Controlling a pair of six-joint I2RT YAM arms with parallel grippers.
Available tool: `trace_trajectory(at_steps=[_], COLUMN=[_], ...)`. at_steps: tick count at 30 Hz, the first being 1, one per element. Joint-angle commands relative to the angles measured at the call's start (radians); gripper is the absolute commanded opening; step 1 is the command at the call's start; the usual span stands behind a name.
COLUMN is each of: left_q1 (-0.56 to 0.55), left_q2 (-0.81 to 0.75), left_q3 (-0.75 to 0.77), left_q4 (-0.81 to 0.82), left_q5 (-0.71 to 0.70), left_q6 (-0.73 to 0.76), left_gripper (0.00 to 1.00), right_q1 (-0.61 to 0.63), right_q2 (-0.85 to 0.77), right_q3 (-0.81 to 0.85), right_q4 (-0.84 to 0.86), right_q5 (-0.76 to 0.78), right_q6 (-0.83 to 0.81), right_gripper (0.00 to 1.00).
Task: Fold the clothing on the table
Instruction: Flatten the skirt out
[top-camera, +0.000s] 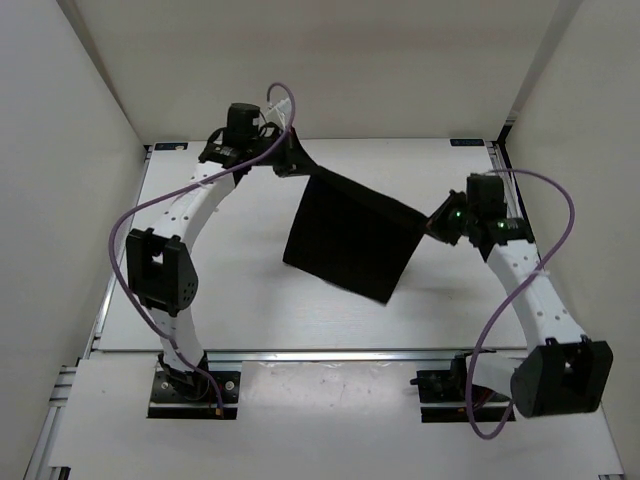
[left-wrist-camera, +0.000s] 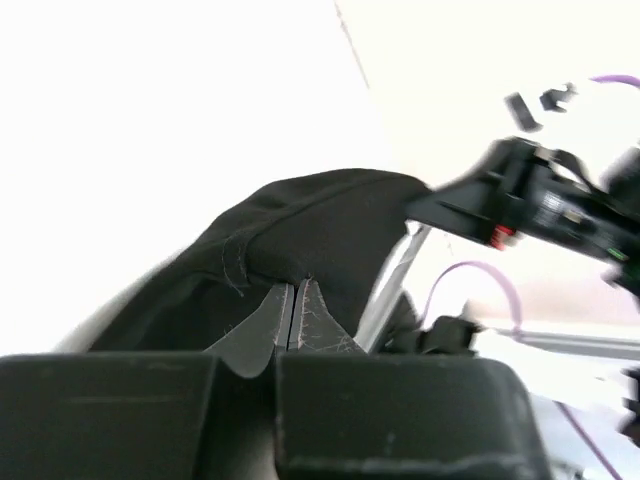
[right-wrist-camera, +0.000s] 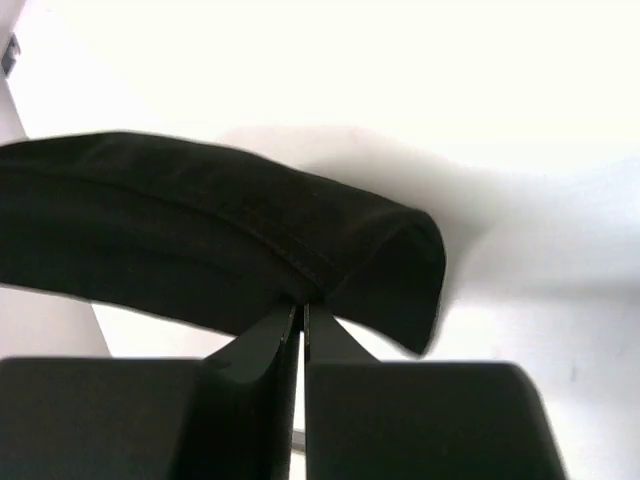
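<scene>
Hanging flat, clothing (top-camera: 350, 240), plain blk, stitched hem

The flat, matte white rectangular tabletop (top-camera: 240, 310) with aluminium rail edges carries the left arm's black base (top-camera: 190, 383) and the right arm's black base (top-camera: 447, 388) at its near edge. A thin black fabric sheet (top-camera: 350, 240) spreads above its middle. Whether the sheet's lower edge touches the surface cannot be told.

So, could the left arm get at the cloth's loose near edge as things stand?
Probably not. The left tool is shut on one far corner of the cloth, the right tool on the other. Nothing blocks the near edge, but neither tool is free to go for it.
</scene>
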Motion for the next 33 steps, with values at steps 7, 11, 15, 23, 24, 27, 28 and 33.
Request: trace_trajectory(at_steps=[7,11,15,23,24,27,28,33], left_q1=[0.088,0.082,0.079,0.141,0.141,0.150,0.151,0.151], left_q2=[-0.164,-0.253,-0.376,-0.611,-0.638,-0.689,-0.686,-0.599], left_q3=[-0.152,-0.219,-0.386,-0.684,-0.678,-0.638,-0.606,-0.620], left_q4=[0.325,0.337,0.566,1.028,0.991,0.665,0.485,0.199], left_q5=[0.242,0.283,0.377,0.461,0.455,0.406,0.347,0.084], left_q6=[-0.246,-0.244,-0.371,-0.733,-0.717,-0.512,-0.375,-0.162], left_gripper=[0.00,0.00,0.00,0.00,0.00,0.00,0.00,0.00], right_q1=[-0.023,0.002,0.057,0.145,0.152,0.166,0.159,-0.002], right_q2=[0.119,0.047,-0.045,-0.284,-0.300,-0.303,-0.297,-0.168], right_q3=[0.282,0.305,0.293,0.199,0.190,0.179,0.173,0.089], right_q4=[0.003,0.000,-0.013,-0.043,-0.047,-0.076,-0.093,-0.041], right_q5=[-0.198,-0.249,-0.258,-0.249,-0.253,-0.256,-0.259,-0.397], right_q6=[-0.241,-0.261,-0.273,-0.223,-0.214,-0.180,-0.178,-0.223], right_gripper=[0.00,0.00,0.00,0.00,0.00,0.00,0.00,0.00])
